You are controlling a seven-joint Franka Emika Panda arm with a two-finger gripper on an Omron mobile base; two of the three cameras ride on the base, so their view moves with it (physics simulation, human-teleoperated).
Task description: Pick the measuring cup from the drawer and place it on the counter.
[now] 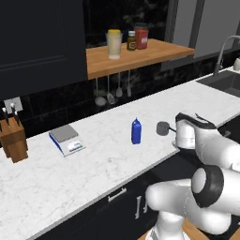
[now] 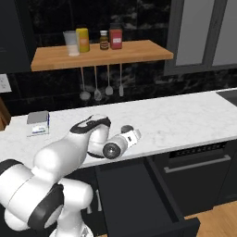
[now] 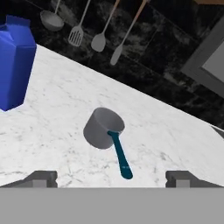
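My fingers (image 3: 111, 177) stood wide apart and held nothing; only the two dark tips showed, one at each side, just above the bench (image 3: 175, 135).

Ahead of them and between the tips lay one measuring cup (image 3: 104, 128), a small round grey bowl, smooth and dull, with a thin straight teal handle that ran back toward me. It rested on the bench, apart from both tips. From the left base view the cup (image 1: 162, 128) sat near the front edge of the white marble-look top (image 1: 93, 159), whose surface was flat with faint grey veins.

Beyond the cup and to one side stood one blue bottle (image 3: 15, 65), boxy in shape with a plain matte skin, well apart from the cup (image 1: 136, 131). Bare marble lay open all round the cup, so I had free room on both sides.

Past the bench's far edge rose a black glossy wall, where four grey utensils (image 3: 98, 39) hung side by side.

Below me, in the right base view, one black drawer (image 2: 139, 199) stood pulled out under the bench's front edge.
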